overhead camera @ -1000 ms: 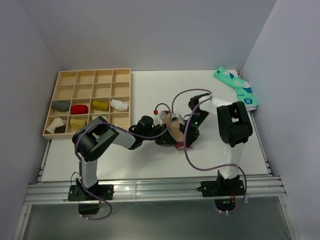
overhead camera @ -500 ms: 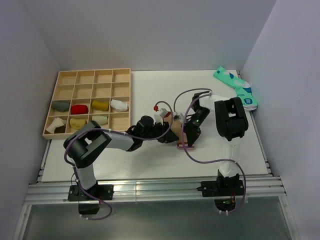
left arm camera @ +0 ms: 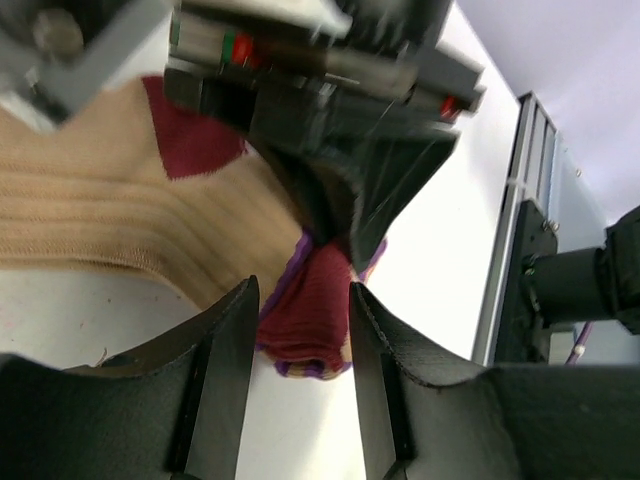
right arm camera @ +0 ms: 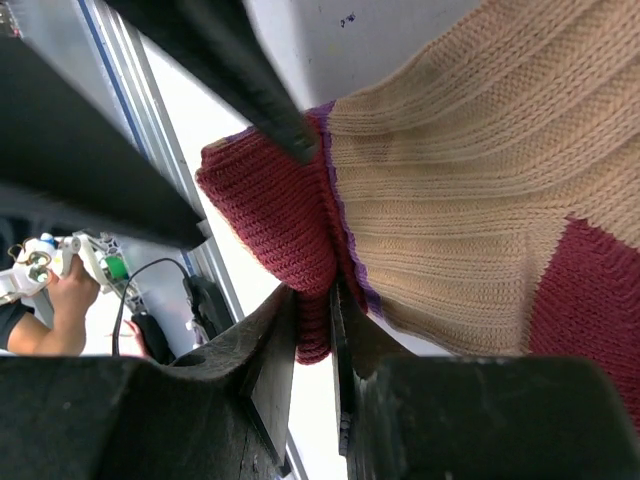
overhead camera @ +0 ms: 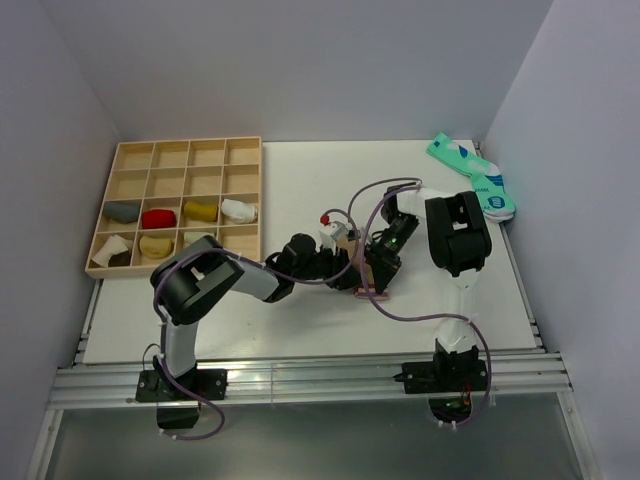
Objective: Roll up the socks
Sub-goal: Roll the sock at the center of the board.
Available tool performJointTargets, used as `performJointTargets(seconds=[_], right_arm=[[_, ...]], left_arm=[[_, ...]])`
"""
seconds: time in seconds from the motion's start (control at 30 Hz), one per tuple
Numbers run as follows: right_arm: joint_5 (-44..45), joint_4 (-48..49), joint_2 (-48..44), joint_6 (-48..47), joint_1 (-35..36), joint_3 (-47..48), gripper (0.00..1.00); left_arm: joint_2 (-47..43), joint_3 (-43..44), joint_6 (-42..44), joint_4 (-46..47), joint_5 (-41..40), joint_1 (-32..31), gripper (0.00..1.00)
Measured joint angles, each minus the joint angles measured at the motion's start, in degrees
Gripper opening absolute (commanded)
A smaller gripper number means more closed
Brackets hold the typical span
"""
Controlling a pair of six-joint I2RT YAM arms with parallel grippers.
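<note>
The tan sock [overhead camera: 360, 270] with maroon patches lies bunched at mid-table between both grippers. In the right wrist view my right gripper [right arm camera: 312, 335] is shut on the sock's maroon cuff [right arm camera: 270, 205], and the tan ribbed body [right arm camera: 470, 230] spreads to the right. In the left wrist view my left gripper [left arm camera: 300, 390] is open, its fingers [left arm camera: 225, 370] standing on either side of the maroon cuff end [left arm camera: 305, 325]. The tan body [left arm camera: 110, 210] stretches left. In the top view the left gripper [overhead camera: 343, 264] and the right gripper [overhead camera: 376, 268] nearly meet. The pale olive-green sock is in the tray, partly behind my left arm.
A wooden compartment tray [overhead camera: 240, 150] at the back left holds several rolled socks. A pair of teal patterned socks [overhead camera: 475, 175] lies at the back right by the wall. A metal rail [overhead camera: 300, 380] runs along the near edge.
My left gripper has moved right, close up to the right gripper, and the sock between them has bunched shorter. The right gripper has stayed nearly in place, holding the cuff.
</note>
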Motion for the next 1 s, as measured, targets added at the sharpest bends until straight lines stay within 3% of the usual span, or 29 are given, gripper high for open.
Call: performJointTargets(seconds=[0.63,0.73,0.83,0.87,1.0], right_arm=[[-0.2,-0.4,1.1,2.8,-0.5,1.3,0.24],[-0.2,-0.4,1.1,3.0,-0.5,1.4,0.24],[-0.2,-0.3,1.1,3.4,-0.5,1.4,0.24],[-0.1,-0.3,1.1,3.5,-0.5,1.4,0.24],[0.1,0.7,0.7,5.5,-0.6,0.5,0.31]], left_arm=[[4.2,-0.3,0.3,3.7,4.8,-0.6,0.46],[4.8,-0.3,0.3,3.7,4.7,-0.7,0.42],[4.9,-0.3,0.1,3.6,4.5,-0.7,0.31],[4.9,-0.3,-0.1,3.6,4.3,-0.8,0.20],[5.1,-0.2,-1.9,3.1,3.3,-1.0,0.00]])
